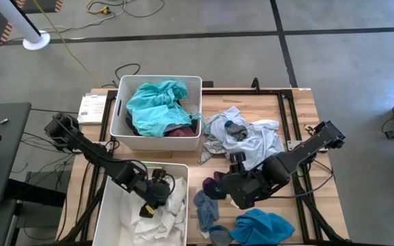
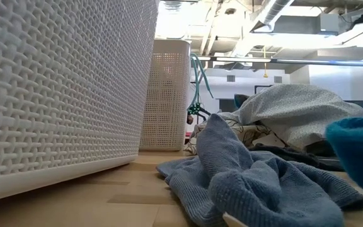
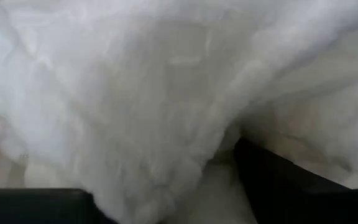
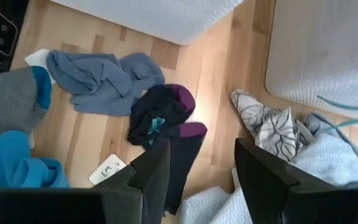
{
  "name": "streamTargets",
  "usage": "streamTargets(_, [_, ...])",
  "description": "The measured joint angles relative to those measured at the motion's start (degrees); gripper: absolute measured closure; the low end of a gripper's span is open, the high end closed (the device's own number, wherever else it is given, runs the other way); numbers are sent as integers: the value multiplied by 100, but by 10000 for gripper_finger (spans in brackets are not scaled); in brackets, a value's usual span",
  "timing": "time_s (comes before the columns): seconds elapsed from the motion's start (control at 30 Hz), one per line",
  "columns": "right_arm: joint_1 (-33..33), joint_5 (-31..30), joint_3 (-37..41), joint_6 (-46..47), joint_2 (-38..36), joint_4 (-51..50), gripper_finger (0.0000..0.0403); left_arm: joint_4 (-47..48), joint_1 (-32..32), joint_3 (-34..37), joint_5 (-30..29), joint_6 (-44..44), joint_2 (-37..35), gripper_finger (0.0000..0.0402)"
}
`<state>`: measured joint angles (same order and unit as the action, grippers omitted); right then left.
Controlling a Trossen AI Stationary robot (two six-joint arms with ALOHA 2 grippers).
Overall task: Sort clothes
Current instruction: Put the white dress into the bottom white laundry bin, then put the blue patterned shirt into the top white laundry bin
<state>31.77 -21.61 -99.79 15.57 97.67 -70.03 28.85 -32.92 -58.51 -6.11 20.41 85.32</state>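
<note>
Across the high view, sorting looks roughly half done: whites fill the lower-left bin, and teal and maroon garments fill the upper bin. Unsorted clothes lie right of centre and along the bottom. The left gripper is in the whites, fingers apart with white cloth between them; the right gripper hovers partly open and empty over dark socks.

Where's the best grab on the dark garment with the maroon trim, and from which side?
Probably the raised bunched fold at the middle of the dark garment with maroon trim, taken from straight above. It lies crumpled on bare table, touching the grey-blue cloth but apart from the leaf-print cloth. The right gripper hangs open just beside it.
</note>
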Motion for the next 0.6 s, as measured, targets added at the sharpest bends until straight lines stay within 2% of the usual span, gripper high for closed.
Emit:
streamTargets(0.27, [-2,-280,298,517,7,-270,210,46,-258,-960,142,-553,-240,207])
streamTargets(0.43, [-4,-280,936,843,9,-241,210,205,-485,-1511,113,-915,-450,207])
streamTargets(0.6, [2,-275,1724,1136,9,234,210,536,-665,-1859,-292,-1021,-662,207])
